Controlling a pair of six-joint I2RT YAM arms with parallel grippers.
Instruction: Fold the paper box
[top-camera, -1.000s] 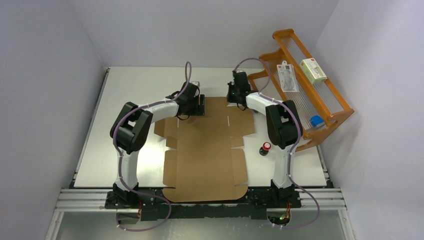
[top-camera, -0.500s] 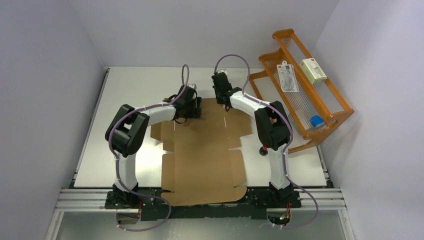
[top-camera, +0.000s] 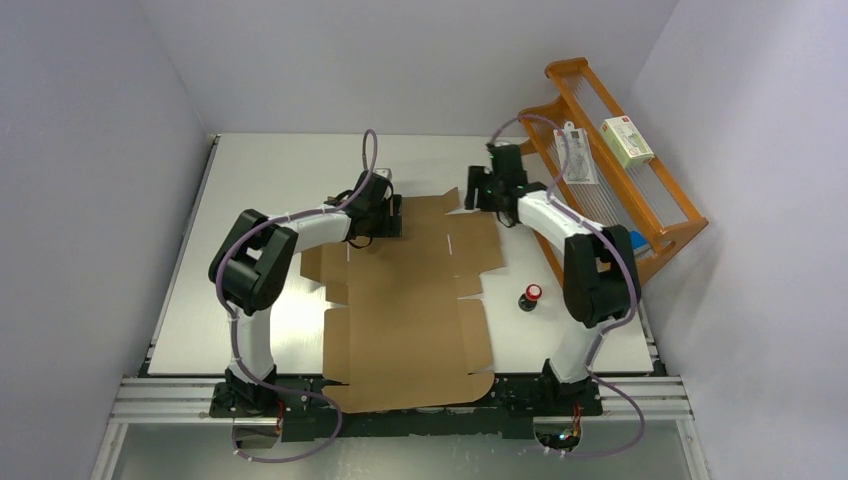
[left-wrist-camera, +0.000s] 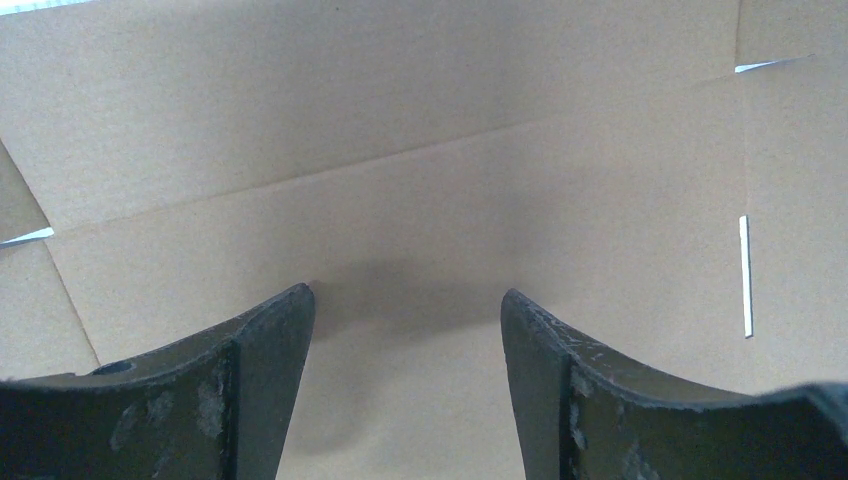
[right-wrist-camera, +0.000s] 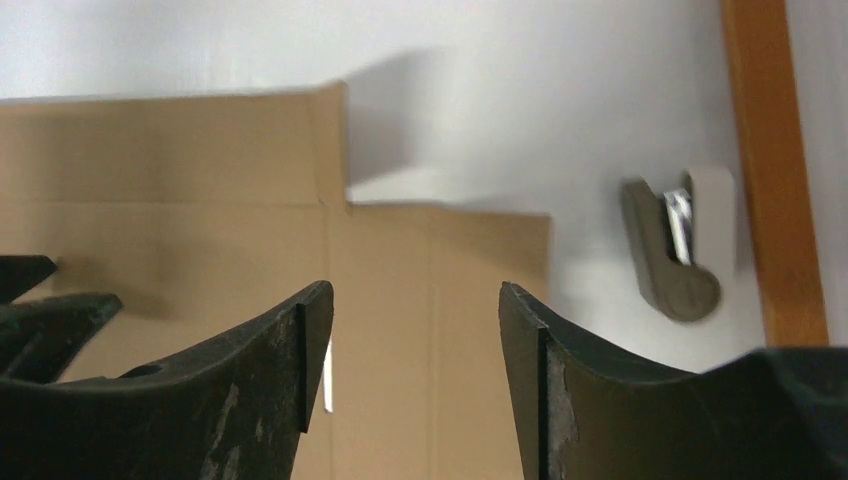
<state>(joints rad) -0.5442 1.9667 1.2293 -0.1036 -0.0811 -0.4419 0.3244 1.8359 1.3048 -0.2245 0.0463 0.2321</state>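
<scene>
**Overhead and wrist views, folding of the paper box.** The paper box (top-camera: 410, 290) lies unfolded as a flat brown cardboard sheet on the white counter (top-camera: 270, 170). It runs from the near edge between the two arm bases to past the middle of the counter. Its side flaps spread left and right, and narrow slits show in the far panel (left-wrist-camera: 744, 275).

The left gripper (top-camera: 393, 218) is over the far left part of the sheet. In the left wrist view its jaws are released, with only bare cardboard and a crease line showing in the gap between them (left-wrist-camera: 405, 300). Whether the fingertips touch the sheet cannot be told.

The right gripper (top-camera: 474, 190) is at the far right corner of the sheet. Its jaws are also released and hold nothing (right-wrist-camera: 415, 290). The right wrist view looks down on the corner flap (right-wrist-camera: 230, 150), which casts a shadow on the counter beside it.

An orange wooden rack (top-camera: 640, 200) stands against the right wall. It carries a small white-and-green carton (top-camera: 627, 140), a clear packet (top-camera: 575, 152) and a blue item (top-camera: 632, 242). A small red-capped object (top-camera: 531, 296) stands on the counter just right of the sheet, near the right arm. A grey object (right-wrist-camera: 670, 250), its kind unclear, lies near the rack's leg.
</scene>
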